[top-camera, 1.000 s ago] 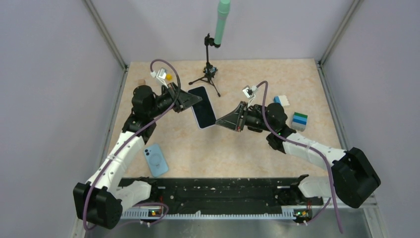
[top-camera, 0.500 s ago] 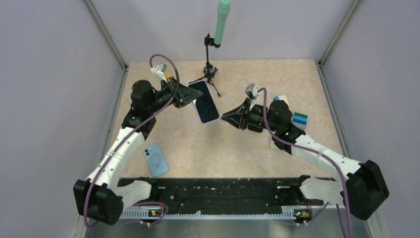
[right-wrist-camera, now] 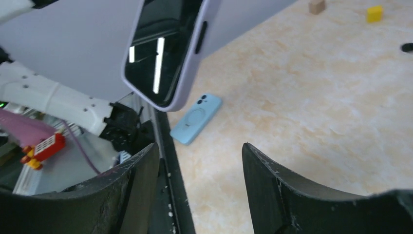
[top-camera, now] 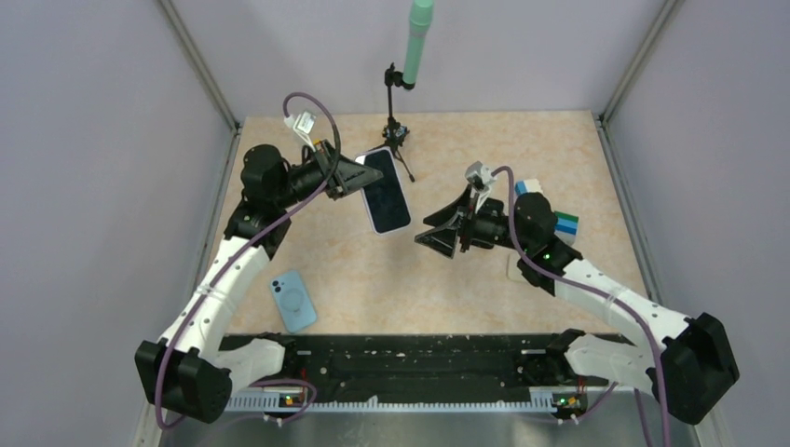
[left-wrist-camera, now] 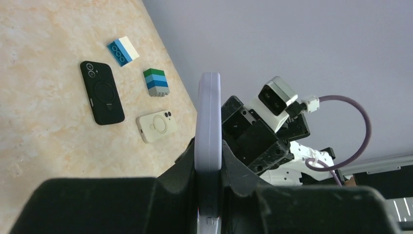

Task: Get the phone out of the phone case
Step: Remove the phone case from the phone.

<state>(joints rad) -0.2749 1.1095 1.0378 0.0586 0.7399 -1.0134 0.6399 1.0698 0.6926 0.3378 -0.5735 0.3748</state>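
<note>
Beige marbled surface [top-camera: 447,270] carries everything. Above it, the left pincer [left-wrist-camera: 209,161] is clamped narrow on the lilac phone case [left-wrist-camera: 208,122]. The phone [right-wrist-camera: 160,44] sits inside with its dark screen showing. The case's near end is hidden between the fingers, and the left wrist camera sees only its edge. The right pincer [right-wrist-camera: 198,146] stands wide and empty near the case's free end, not touching it. A light blue case [top-camera: 293,301] lies well below the left pincer. Behind the right pincer lie a black case [left-wrist-camera: 101,92], a cream case [left-wrist-camera: 156,126] and a green-topped block stack [left-wrist-camera: 156,82], largely hidden from above by the arm.

No readable text, no legible labels
</note>
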